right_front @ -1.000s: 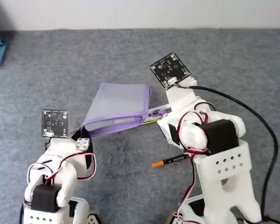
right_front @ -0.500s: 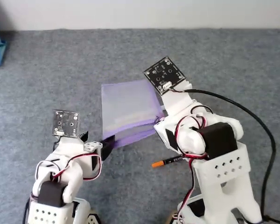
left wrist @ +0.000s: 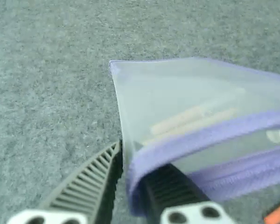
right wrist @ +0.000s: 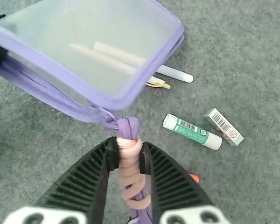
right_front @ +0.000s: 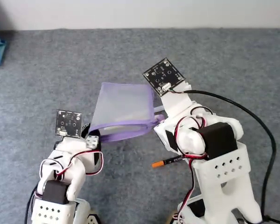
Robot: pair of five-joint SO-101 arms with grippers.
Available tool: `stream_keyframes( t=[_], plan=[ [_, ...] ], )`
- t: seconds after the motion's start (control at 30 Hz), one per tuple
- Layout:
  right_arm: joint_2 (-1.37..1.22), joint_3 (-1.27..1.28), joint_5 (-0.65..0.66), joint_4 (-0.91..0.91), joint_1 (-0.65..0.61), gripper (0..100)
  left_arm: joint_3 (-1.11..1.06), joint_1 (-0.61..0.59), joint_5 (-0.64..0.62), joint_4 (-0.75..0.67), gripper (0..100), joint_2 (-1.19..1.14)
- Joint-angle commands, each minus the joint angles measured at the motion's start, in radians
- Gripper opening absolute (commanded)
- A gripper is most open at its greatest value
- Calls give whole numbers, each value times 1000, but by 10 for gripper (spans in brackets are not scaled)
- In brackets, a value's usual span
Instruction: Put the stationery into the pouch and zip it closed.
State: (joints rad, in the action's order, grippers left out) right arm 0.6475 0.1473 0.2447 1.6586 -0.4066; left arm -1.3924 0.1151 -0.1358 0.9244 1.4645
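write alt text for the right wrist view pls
The right claw is shut on the pink zipper pull of a see-through purple pouch with two pale pens under it. On the grey carpet past it lie the ends of the pens, a green-and-white glue stick and a small white box.

Grey carpet (right wrist: 233,46): glue stick (right wrist: 192,132), small box (right wrist: 223,126), pen (right wrist: 175,73), perhaps marker (right_front: 169,161)
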Motion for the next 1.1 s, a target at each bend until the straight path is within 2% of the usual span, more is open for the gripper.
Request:
stream_keyframes(
  t=[0.0, 0.17, 0.33, 0.53, 0.67, 0.83, 0.93, 1.07],
  plan=[
    [28, -28, 8, -61, -4, 8, 70, -31, 63, 18, 13, 17],
    [28, -29, 0, -165, -5, 8, 263, -115, 61, 181, 13, 12],
    [28, -31, -137, -186, -8, 8, 433, -150, 61, 408, 13, 12],
    [16, -104, -160, -176, -110, 8, 598, -166, 64, 598, 13, 11],
    [-12, -114, -160, -165, -171, 9, 653, -195, 66, 666, 13, 11],
    [-36, -120, -169, -99, -173, 9, 657, -267, 60, 700, 13, 11],
    [-27, -137, -244, -50, -173, 9, 661, -330, 58, 701, 14, 11],
    [-24, -169, -301, 35, -168, 32, 653, -356, 58, 695, 24, 9]
  ],
)
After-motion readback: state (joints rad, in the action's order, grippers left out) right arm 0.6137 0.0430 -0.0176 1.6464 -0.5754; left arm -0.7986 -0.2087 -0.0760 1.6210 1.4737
